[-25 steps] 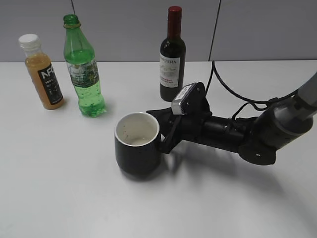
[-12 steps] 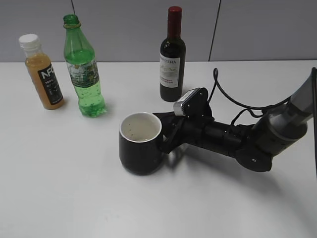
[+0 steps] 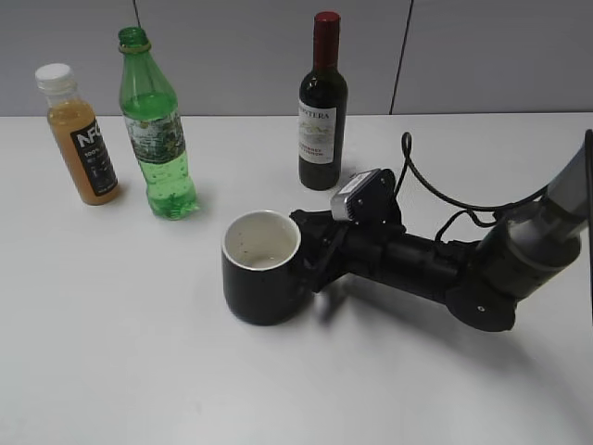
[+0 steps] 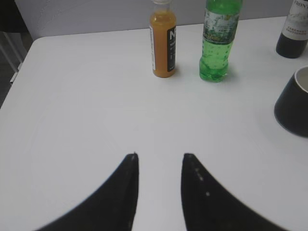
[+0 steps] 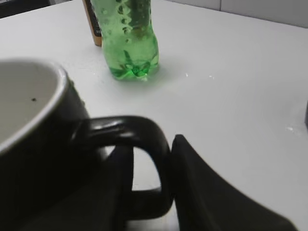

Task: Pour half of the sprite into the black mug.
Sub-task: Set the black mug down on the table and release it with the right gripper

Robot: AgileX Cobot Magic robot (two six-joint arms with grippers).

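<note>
The right gripper lies low along the table, its two dark fingers set either side of the mug's loop handle. In the right wrist view one finger sits just right of the loop's outer edge and the other shows through and below the loop, as the jaws open to let go of the handle. In the exterior view the same gripper meets the right side of the mug, with the arm stretching away to the right, a cable looping above it.

The mug stands upright on the table, white inside with a few dark specks. At the right edge of the left wrist view it shows as a dark curved wall with a bit of the white inside at the top.

The left gripper hangs over bare table near the front, its two curved black fingers apart with a clear gap between the tips and nothing in it.

The sprite stands upright and capped toward the back left, well apart from the mug and from both grippers, bubbles clinging inside its green wall. Just to its left is the juice bottle with a white cap. The wine bottle with a red cap stands at the back, behind the right arm.
</note>
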